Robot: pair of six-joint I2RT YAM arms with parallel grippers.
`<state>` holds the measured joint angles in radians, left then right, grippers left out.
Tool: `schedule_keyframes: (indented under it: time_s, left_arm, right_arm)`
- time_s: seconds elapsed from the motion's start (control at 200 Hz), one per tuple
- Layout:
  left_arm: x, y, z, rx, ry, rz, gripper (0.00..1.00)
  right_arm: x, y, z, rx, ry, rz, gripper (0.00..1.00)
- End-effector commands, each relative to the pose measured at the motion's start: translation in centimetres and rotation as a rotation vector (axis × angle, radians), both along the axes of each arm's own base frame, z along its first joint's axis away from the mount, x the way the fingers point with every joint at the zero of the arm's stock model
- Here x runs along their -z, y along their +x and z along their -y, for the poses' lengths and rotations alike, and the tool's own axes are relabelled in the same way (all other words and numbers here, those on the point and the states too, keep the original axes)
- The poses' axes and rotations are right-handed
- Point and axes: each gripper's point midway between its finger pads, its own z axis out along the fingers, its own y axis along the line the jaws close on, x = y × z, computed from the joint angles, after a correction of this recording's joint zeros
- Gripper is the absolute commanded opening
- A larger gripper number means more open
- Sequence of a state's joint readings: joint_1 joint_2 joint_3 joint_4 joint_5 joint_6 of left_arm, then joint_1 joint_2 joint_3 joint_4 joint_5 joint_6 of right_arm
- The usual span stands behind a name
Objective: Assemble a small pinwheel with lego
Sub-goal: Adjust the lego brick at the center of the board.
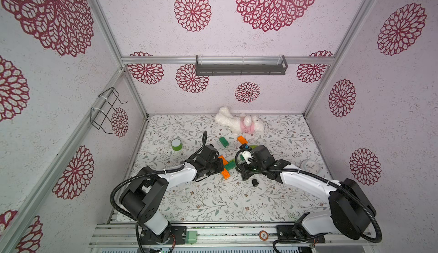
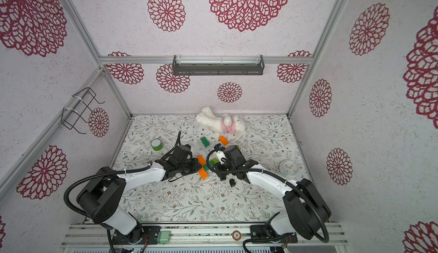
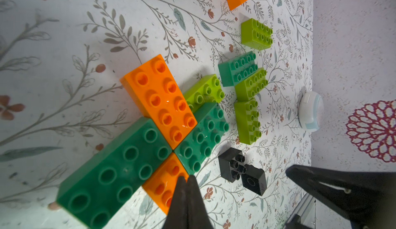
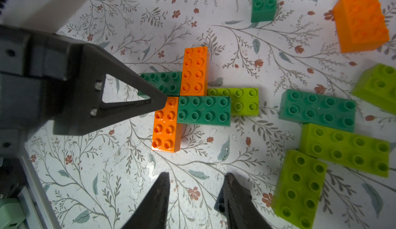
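Lego pinwheel flat in the middle of the desk, with the left gripper pinched shut at its hub.

The lego cross lies on the desk. Two orange and two dark green bricks meet at a centre, and a lime brick sits under one green arm. The left gripper is clenched with its tips together on the inner end of an orange arm, grasping nothing. The right gripper hangs released just beside the cross, its jaws apart over bare desk. Loose bricks in lime, green and orange lie near, and two black pieces touch each other. A grey shelf hangs on the back rail, its inside hidden. A wire rack is tied to the left wall. A round token on the front rail reads "5".
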<state>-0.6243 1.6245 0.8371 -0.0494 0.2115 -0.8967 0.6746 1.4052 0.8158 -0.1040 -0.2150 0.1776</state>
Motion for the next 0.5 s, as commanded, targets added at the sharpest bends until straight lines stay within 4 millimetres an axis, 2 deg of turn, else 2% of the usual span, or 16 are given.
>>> schedule_keyframes:
  time_s: [0.0,0.495]
  left_arm:
    - [0.1,0.5,-0.3,-0.008,0.016,0.003,0.00]
    - [1.4,0.6,-0.9,-0.024,0.042,-0.020,0.00]
  right_arm:
    - [-0.6,-0.1,0.0,0.004,0.020,0.003,0.45]
    - [-0.5,-0.1,-0.2,-0.007,0.019,0.002,0.45]
